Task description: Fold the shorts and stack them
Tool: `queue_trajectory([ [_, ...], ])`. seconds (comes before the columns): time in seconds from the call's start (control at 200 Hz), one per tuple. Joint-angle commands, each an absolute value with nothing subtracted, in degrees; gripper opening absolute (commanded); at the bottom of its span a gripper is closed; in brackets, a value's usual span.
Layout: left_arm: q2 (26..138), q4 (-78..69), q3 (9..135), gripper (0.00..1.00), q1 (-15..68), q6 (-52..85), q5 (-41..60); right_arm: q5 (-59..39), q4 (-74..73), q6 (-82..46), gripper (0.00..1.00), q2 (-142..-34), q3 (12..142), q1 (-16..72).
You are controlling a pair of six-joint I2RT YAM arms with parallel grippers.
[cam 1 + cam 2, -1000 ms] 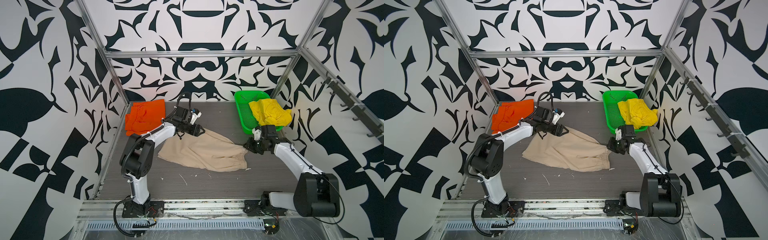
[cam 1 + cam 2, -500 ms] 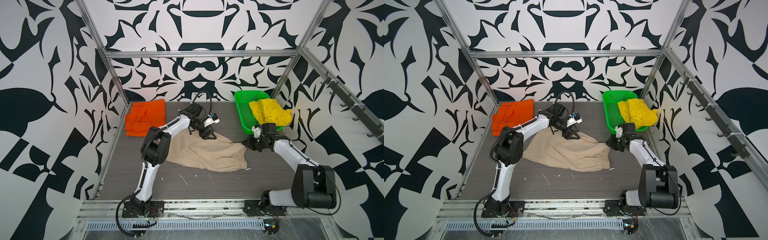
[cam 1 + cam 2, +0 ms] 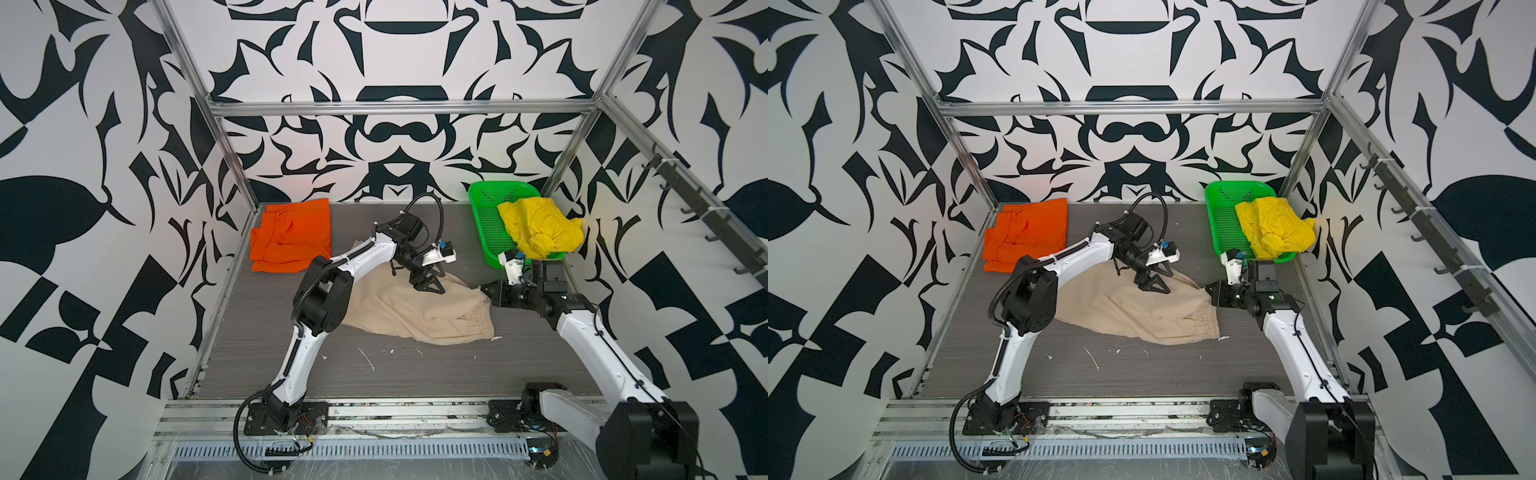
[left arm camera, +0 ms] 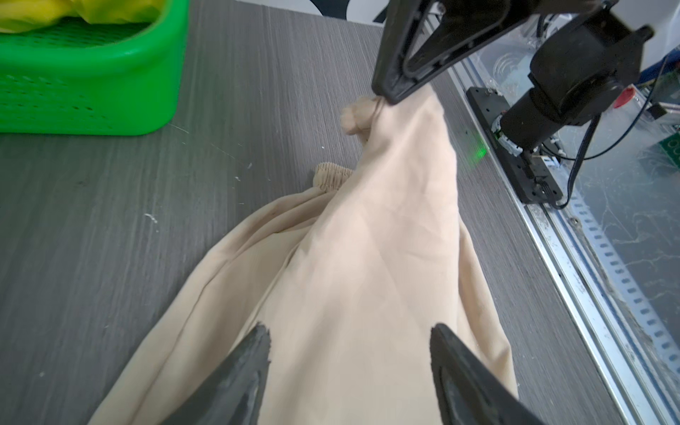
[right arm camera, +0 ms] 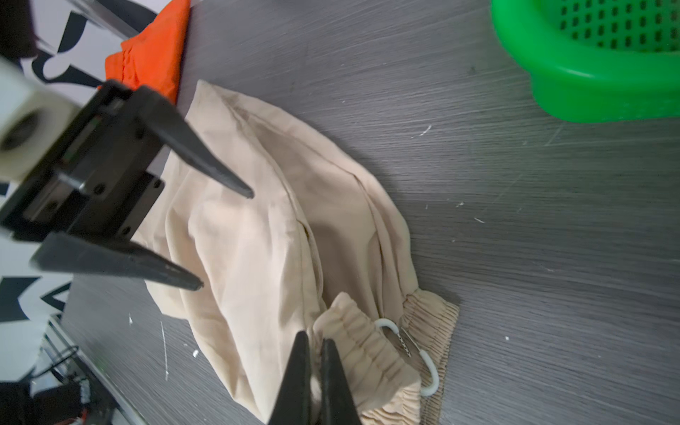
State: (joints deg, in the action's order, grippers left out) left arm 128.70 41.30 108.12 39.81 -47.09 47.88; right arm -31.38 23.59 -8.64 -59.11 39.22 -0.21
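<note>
Shorts nearest: the beige pair (image 3: 424,316) lies rumpled mid-table. The right gripper (image 3: 484,291) is pressed together on its waistband corner. The white drawstring loop (image 5: 428,371) reads clearly only in the right wrist view. The left gripper (image 3: 428,286) stands spread over the cloth (contact unclear). Farther back, orange shorts (image 3: 291,237) lie left and yellow shorts (image 3: 540,228) drape the basket (image 3: 484,220) on the right.

Left gripper (image 3: 430,289) swung rightward over beige shorts (image 3: 415,318)
</note>
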Motion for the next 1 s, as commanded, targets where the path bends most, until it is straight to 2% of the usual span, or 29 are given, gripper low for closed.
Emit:
queue_trajectory([
  [0.0, 130.87, 45.00, 110.19, 0.72, 41.30, -50.73, 46.92, -32.23, 21.47, -3.83, 0.00, -56.42, 37.24, 0.39],
  [0.425, 134.98, 39.81, 112.95, 0.72, 42.45, -49.17, 44.01, -33.22, 21.27, -2.04, 0.00, -55.46, 36.86, 0.79],
  [0.56, 134.65, 37.02, 112.65, 0.78, 42.45, -48.19, 44.01, -33.99, 21.66, -1.11, 0.00, -54.95, 36.83, 0.86],
  [0.695, 135.70, 38.12, 114.19, 0.79, 42.51, -48.81, 44.78, -34.33, 21.75, -0.31, 0.00, -54.75, 37.05, 0.84],
  [0.895, 138.52, 44.36, 116.66, 0.74, 42.56, -53.38, 44.55, -34.72, 21.09, -0.33, 0.00, -55.20, 37.35, 0.81],
  [0.995, 138.78, 45.47, 116.62, 0.68, 42.63, -54.55, 44.39, -34.54, 21.03, -0.14, 0.00, -55.02, 37.35, 0.81],
])
